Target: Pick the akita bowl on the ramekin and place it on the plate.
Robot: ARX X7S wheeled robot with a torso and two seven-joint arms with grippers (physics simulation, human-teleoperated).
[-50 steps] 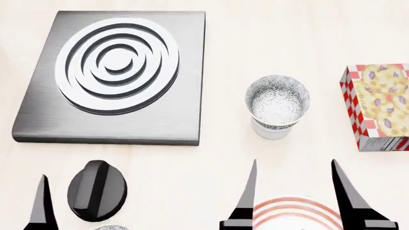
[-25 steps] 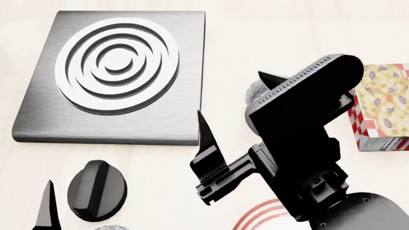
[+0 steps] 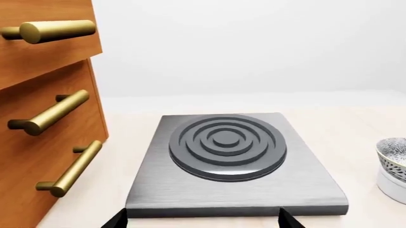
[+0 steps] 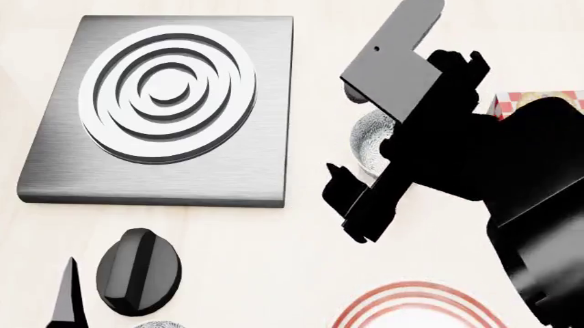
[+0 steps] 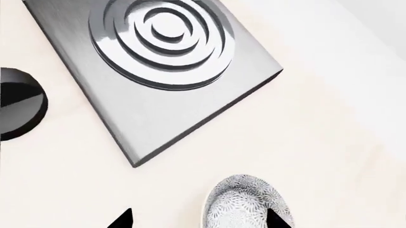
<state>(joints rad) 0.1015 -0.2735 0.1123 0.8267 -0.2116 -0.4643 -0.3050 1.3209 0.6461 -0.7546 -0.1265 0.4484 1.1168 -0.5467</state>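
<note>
Glazed ceramic, the akita bowl (image 5: 247, 204) sits loose on the ramekin (image 3: 394, 183), likely slippery; right tool (image 5: 199, 219), spread wide, suits its rim.

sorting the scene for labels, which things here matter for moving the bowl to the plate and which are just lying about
Belong to the job:
akita bowl, sitting on the ramekin
ramekin
plate with red rings
right gripper, fingers spread either side of the bowl

Just lying about:
grey burner slab with rings
black knob
chequered food box
wooden drawers with brass handles
</note>
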